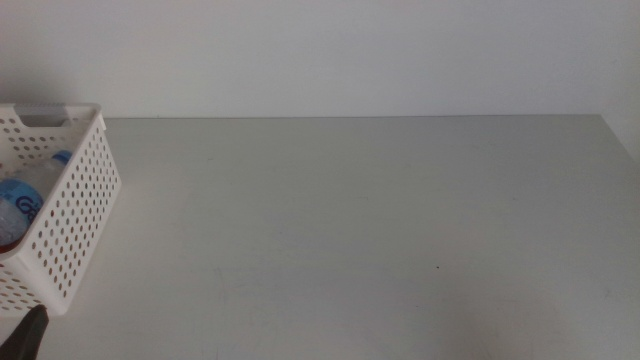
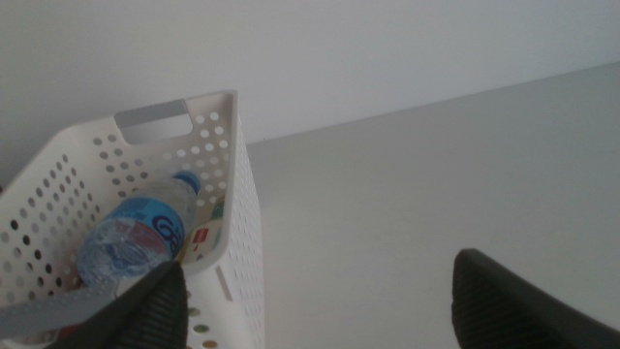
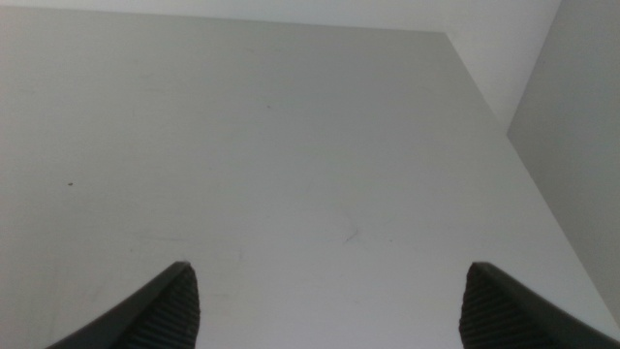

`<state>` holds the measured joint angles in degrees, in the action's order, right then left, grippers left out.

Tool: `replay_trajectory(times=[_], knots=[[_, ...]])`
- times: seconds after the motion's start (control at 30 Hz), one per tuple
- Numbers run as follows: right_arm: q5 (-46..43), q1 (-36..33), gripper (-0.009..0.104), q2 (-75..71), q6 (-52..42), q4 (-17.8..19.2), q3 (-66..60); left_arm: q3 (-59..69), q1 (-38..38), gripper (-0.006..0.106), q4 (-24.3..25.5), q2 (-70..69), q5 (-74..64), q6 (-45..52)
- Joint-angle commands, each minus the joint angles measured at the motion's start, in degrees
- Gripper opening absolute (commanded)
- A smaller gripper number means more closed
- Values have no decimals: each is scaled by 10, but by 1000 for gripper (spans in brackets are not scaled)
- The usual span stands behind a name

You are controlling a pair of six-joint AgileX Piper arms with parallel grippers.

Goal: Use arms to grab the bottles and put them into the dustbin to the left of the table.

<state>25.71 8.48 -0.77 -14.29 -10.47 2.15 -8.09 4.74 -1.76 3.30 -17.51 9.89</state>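
Hanging nearest the camera, the left gripper (image 2: 315, 301) has its jaws spread wide with nothing between them, raised beside the dustbin (image 1: 75, 215) at the table's (image 1: 350, 220) left edge; in the middle view only a dark tip of it shows. The right gripper (image 3: 325, 310) hovers over bare tabletop, jaws equally wide and empty. Farther in, the water bottle (image 2: 131, 237) lies on its side inside the dustbin, blue cap towards the handle slot, with a green-white label (image 2: 205, 233) beside it and something red beneath. Thin clear plastic like this likely feels light, slick and crushable; gripping mid-body across the label seems safest.
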Motion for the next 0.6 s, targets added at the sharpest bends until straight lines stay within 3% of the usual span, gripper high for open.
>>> replay_trajectory(times=[0.0,0.17,0.57], knots=[[-48,5,94,-12,-5,3,8,13,0,94,-5,-21,47,-8],[-51,5,94,-12,-5,47,-3,64,-19,94,-6,-55,49,-8],[-77,5,94,-12,-5,48,-32,99,-32,94,-10,-55,41,-8]])
